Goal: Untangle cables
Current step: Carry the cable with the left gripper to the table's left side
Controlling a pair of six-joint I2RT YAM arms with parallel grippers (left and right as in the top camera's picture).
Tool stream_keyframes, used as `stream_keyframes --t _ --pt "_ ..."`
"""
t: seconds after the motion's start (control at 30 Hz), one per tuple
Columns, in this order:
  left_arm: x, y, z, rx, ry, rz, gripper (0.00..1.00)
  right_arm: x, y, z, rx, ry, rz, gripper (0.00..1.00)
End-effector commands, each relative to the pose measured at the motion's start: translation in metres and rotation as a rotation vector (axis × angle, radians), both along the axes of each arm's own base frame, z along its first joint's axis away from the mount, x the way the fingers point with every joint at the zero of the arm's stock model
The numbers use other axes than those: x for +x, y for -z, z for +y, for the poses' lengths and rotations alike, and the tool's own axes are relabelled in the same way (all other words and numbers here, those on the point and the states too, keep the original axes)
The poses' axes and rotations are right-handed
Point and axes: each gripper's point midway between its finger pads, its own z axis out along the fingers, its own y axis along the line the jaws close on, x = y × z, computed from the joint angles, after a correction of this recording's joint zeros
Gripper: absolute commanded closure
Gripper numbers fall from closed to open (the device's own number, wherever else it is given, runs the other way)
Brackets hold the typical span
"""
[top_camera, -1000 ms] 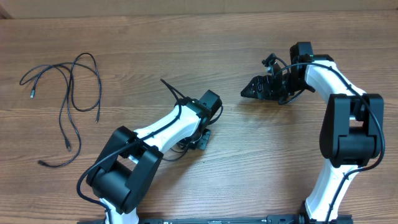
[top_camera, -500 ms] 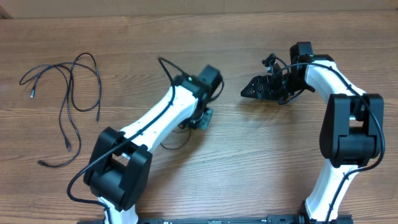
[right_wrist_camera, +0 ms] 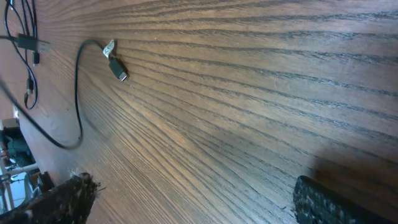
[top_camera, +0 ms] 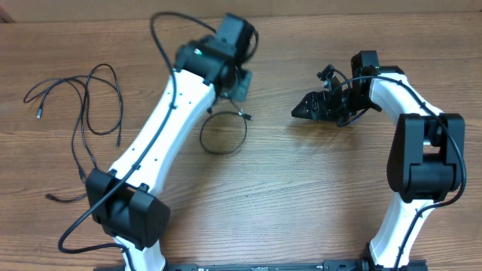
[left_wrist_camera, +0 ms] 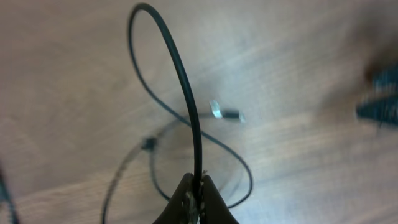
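The wooden table [top_camera: 316,211] fills the whole overhead view. The left arm [top_camera: 162,128] reaches from the lower left of the frame up to the upper middle. The right arm [top_camera: 410,143] stands at the right side and bends toward the centre.

At the upper left of the overhead view lie the loose cables [top_camera: 83,113]. They are thin black cords, spread in open curves on the wood, well apart from both grippers.

Near the middle of the frame, the held cable [top_camera: 224,135] makes a round loop just below the left gripper [top_camera: 239,81]. In the left wrist view the jaws are clenched on this cord at the bottom middle. From there the cord goes up in a tall arch toward the upper left. I cannot tell if the loop rests fully on the table.

The right gripper [top_camera: 300,110] points to the left, right of centre. Its jaws are released and wide, with nothing between them. In the right wrist view its dark fingers [right_wrist_camera: 323,202] sit at the lower corners, with bare wood between.

The silver-tipped plug [left_wrist_camera: 216,110] of the held cable appears blurred, just right of the arch.
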Motion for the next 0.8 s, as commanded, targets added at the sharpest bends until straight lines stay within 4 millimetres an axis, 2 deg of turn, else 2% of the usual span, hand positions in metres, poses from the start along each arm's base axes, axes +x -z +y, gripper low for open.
stream_keyframes --t 0.0,0.07,0.13,0.3,0.37,0.47,0.6,0.77 --pt "0.030 -0.044 0.042 0.107 -0.114 -0.167 0.96 -0.002 0.005 0.003 0.005 -0.003 0.015 0.00" --pt "0.040 -0.067 0.065 0.170 -0.188 -0.244 0.96 -0.002 0.005 0.003 0.005 -0.003 0.015 0.00" --pt "0.047 -0.098 0.092 0.246 -0.282 -0.338 0.96 -0.002 0.005 0.003 0.005 -0.003 0.015 0.00" --pt "0.050 -0.163 0.146 0.371 -0.491 -0.529 0.96 -0.002 0.005 0.003 0.005 -0.003 0.014 0.00" --pt "0.049 -0.196 0.184 0.453 -0.651 -0.639 0.96 -0.002 0.005 0.003 0.005 -0.003 0.014 0.00" --pt "0.042 -0.225 0.226 0.561 -0.817 -0.728 0.96 -0.002 0.005 0.003 0.005 -0.003 0.015 0.00" --pt "0.029 -0.242 0.274 0.638 -0.983 -0.772 0.96 -0.002 0.005 0.003 0.005 -0.003 0.015 0.00" --pt "0.012 -0.238 0.332 0.689 -1.100 -0.722 0.96 -0.001 0.005 0.003 0.005 -0.003 0.012 0.00"
